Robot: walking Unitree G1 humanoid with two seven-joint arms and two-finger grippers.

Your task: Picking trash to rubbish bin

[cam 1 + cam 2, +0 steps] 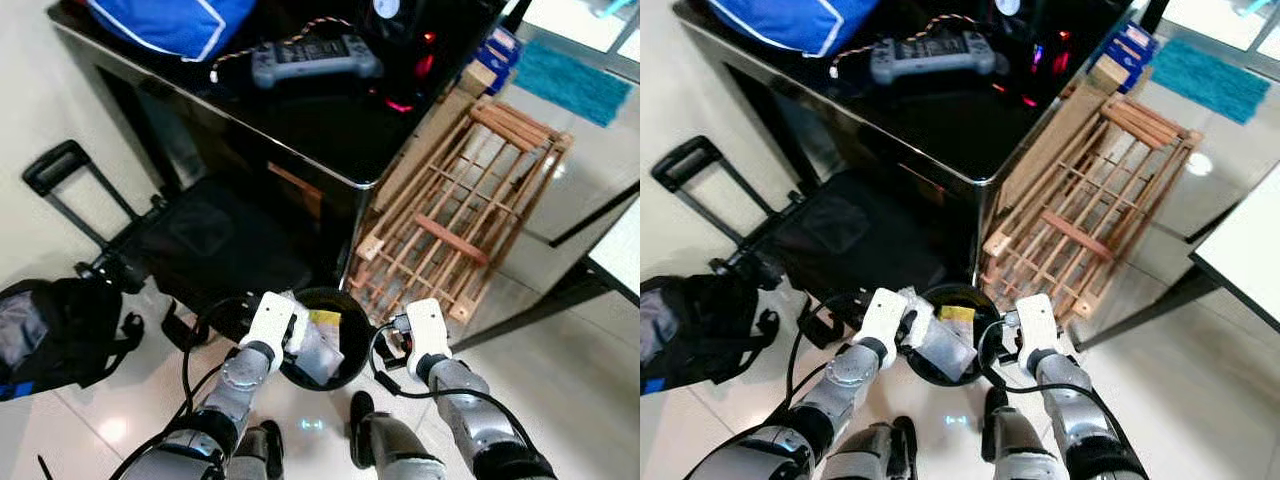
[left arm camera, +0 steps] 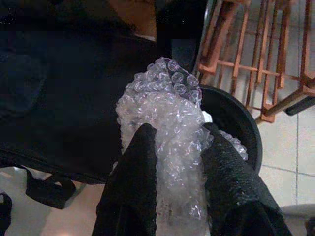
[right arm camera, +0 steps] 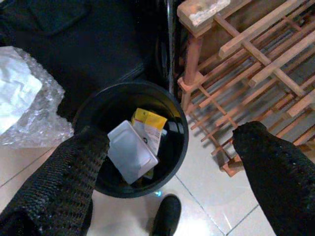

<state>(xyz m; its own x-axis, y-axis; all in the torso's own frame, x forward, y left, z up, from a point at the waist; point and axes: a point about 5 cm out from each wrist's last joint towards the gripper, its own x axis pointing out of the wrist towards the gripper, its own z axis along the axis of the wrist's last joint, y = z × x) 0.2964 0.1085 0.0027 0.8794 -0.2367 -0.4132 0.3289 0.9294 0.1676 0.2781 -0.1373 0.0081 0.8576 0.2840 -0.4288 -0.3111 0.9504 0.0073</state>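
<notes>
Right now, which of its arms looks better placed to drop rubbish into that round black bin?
The left. Its left gripper is shut on a crumpled wad of clear bubble wrap beside the round black bin's rim. The right gripper is open, holding nothing.

Bubble wrap (image 2: 170, 147) lower end behind the left claw (image 2: 179, 162) — backpack (image 1: 50, 335) edge-cropped.

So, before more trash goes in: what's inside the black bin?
Inside the black bin lie a white plastic tray and a yellow packet. The tray covers whatever sits beneath it.
</notes>
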